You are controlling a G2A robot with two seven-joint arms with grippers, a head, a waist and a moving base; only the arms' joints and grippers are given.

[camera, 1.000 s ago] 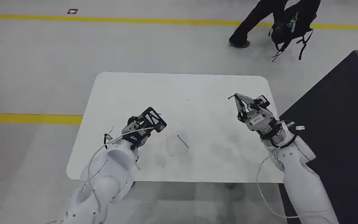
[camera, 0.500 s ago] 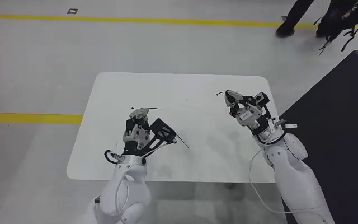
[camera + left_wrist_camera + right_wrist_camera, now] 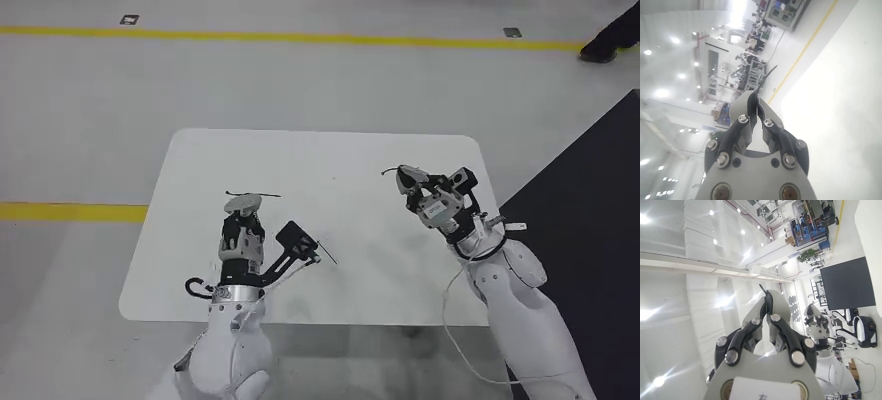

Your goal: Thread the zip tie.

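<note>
My left gripper (image 3: 243,203) stands raised over the left side of the white table (image 3: 330,160). It is shut on a thin black zip tie (image 3: 252,194) that sticks out sideways past its tips. In the left wrist view the same tie (image 3: 767,76) runs out beyond the shut left gripper (image 3: 756,97). Over the table's right side, my right gripper (image 3: 405,180) is shut on another black zip tie (image 3: 387,171), of which a short end shows. That end (image 3: 762,288) pokes out of the right gripper (image 3: 766,295). The two grippers are well apart.
A third black zip tie (image 3: 327,252) lies flat on the table near the front middle, just right of the left arm. A dark panel (image 3: 600,200) borders the table's right side. Yellow floor lines (image 3: 70,212) run beside and behind the table.
The left gripper has swung from low near the table to upright and shifted left, its tie now showing above it. The right gripper has moved left and a little farther back.
</note>
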